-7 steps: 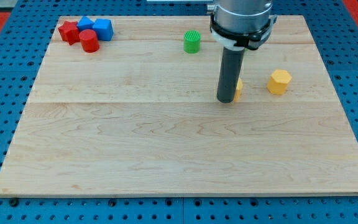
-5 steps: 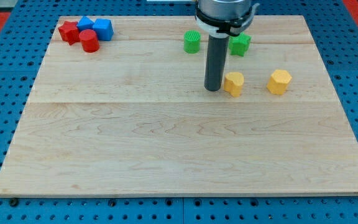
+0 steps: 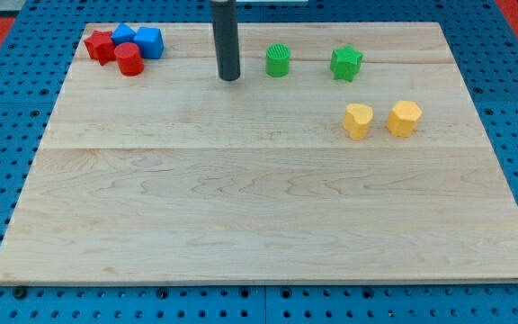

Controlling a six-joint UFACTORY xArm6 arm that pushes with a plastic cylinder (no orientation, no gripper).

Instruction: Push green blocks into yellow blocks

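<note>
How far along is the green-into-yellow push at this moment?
Nothing looks done: the green cylinder and green star sit near the view's top, apart from the yellow heart-like block and yellow hexagon below them. In hand: my tip stands left of the green cylinder, not touching. Left: pushing both greens down to the yellows.

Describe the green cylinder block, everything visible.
The green cylinder is a small, bright green block with a ribbed or grooved top face. It stands upright on the wooden board, near the view's top edge, slightly right of centre. Nothing touches it: my tip sits apart on its left, and the green star block sits apart on its right. Both yellow blocks lie further to the lower right. Material cannot be told beyond a matte look.
</note>
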